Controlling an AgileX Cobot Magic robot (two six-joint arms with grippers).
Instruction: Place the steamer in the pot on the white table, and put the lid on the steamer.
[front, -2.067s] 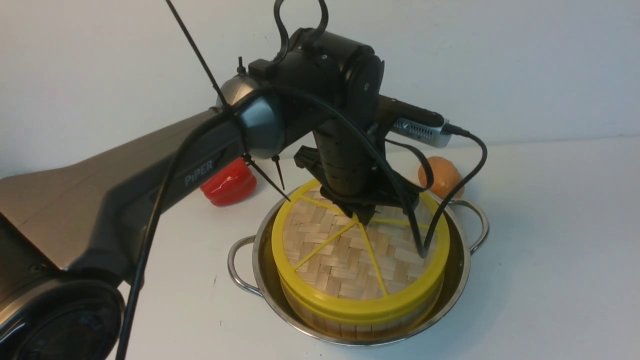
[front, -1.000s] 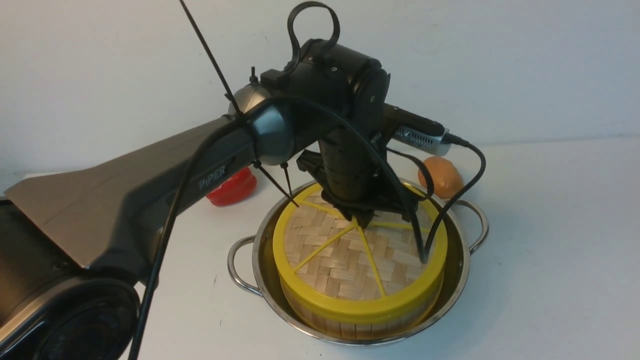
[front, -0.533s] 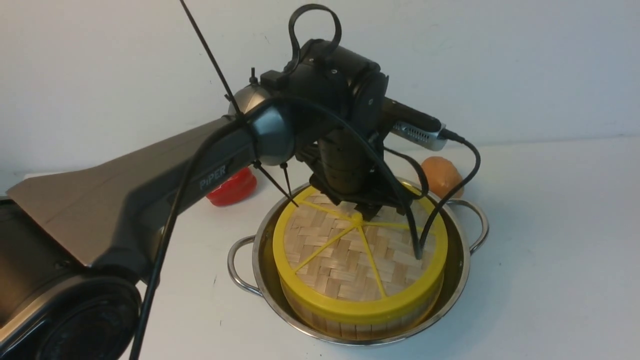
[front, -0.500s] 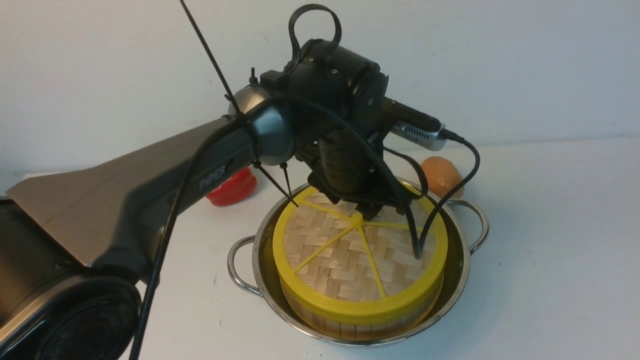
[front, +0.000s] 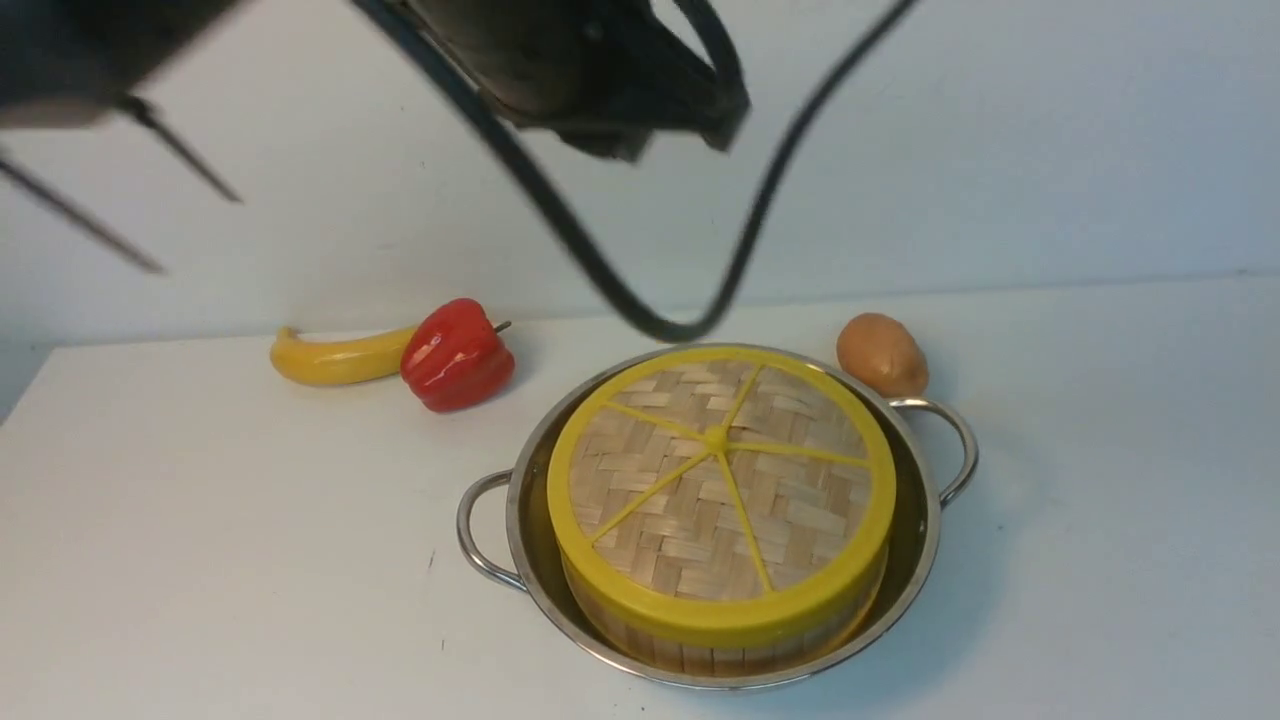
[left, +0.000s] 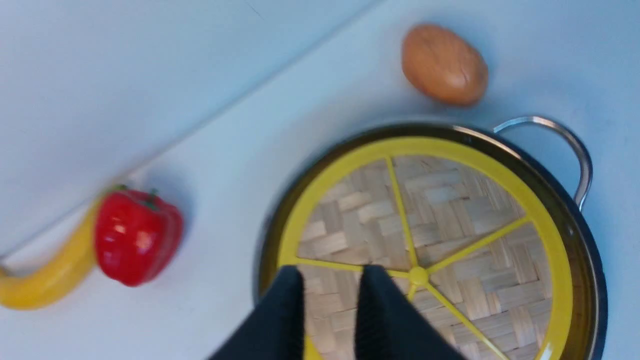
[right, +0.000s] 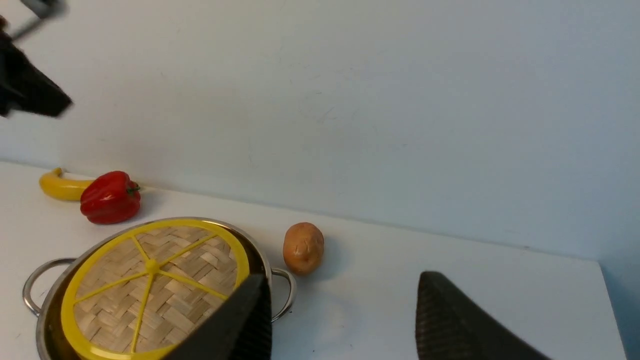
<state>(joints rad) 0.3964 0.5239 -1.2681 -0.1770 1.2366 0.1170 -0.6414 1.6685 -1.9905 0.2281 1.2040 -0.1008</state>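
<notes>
The woven lid (front: 700, 490) lies flat on the bamboo steamer (front: 720, 650), which sits inside the steel pot (front: 930, 520) on the white table (front: 200, 500). High above them my left arm (front: 600, 70) shows only as a blur at the top of the front view. In the left wrist view my left gripper (left: 330, 272) hovers over the lid (left: 450, 210) beside its knob, its fingers a narrow gap apart with nothing between them. My right gripper (right: 342, 280) is wide open and empty over bare table, to the right of the pot (right: 270, 272).
A banana (front: 330, 357) and a red pepper (front: 457, 355) lie at the back left by the wall. A potato (front: 880, 355) sits just behind the pot's right handle. A black cable loop (front: 680, 325) hangs down over the pot's far rim.
My left gripper has let go of the lid's knob and risen fast to the top of the view. The lid stays on the steamer.
</notes>
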